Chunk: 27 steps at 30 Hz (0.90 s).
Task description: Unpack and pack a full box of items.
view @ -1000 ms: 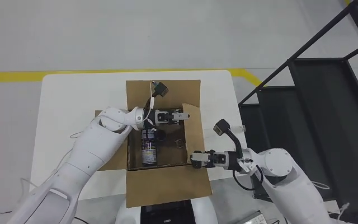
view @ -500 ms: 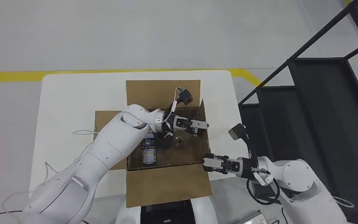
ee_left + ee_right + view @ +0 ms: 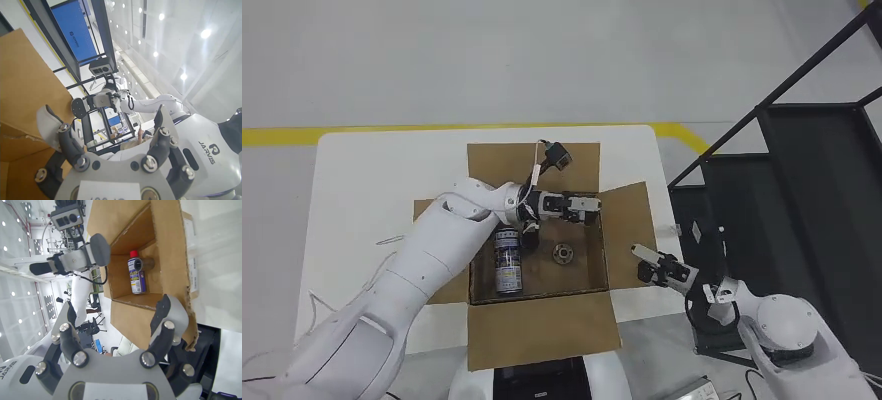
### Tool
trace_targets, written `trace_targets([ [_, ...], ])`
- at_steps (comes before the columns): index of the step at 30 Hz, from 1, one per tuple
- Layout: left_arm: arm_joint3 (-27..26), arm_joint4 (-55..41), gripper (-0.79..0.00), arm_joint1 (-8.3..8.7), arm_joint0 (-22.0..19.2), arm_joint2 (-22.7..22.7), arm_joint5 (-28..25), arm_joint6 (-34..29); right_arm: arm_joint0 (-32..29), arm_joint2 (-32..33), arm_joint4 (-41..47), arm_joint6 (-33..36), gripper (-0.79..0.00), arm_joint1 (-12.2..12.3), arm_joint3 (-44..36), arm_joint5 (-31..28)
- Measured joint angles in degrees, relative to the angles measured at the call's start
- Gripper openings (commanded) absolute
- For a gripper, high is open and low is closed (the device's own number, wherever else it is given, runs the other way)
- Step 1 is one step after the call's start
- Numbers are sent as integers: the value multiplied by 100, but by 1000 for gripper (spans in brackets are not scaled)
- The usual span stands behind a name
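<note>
Cardboard box (image 3: 532,165), flaps open, with a spray can (image 3: 506,268) and a small round part (image 3: 562,253) inside: unpacking appears unfinished. Left gripper (image 3: 585,203) above it, right gripper (image 3: 647,264) beside; jaws apart, empty.

The left arm (image 3: 457,225) reaches in over the box (image 3: 532,160) from its left side. The left gripper (image 3: 590,203) is above the box's far-right interior, jaws apart and empty. The right arm (image 3: 772,325) is folded outside the box's right flap. The right gripper (image 3: 645,262) is just beside that flap, jaws apart and empty.
</note>
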Motion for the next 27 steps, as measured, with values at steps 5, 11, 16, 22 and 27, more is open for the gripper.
trace_targets([
  [5, -868, 538, 0, 536, 596, -1040, -81, 81, 351, -355, -380, -264, 0, -6, 371, 576],
  [11, -1930, 929, 0, 1031, 1561, -2362, -1, 23, 841, -888, -559, -112, 0, -20, 709, 876],
  [16, -2545, 1088, 0, 1271, 2245, -3288, 198, 176, 1284, -1245, -588, 61, 0, -38, 1104, 928],
  [22, -3102, 1229, 0, 1468, 2936, -4232, 362, 399, 1804, -1706, -642, 183, 0, -75, 1524, 1029],
  [27, -3333, 1214, 0, 1576, 3419, -4876, 444, 590, 2071, -1935, -639, 243, 0, -99, 1718, 1005],
])
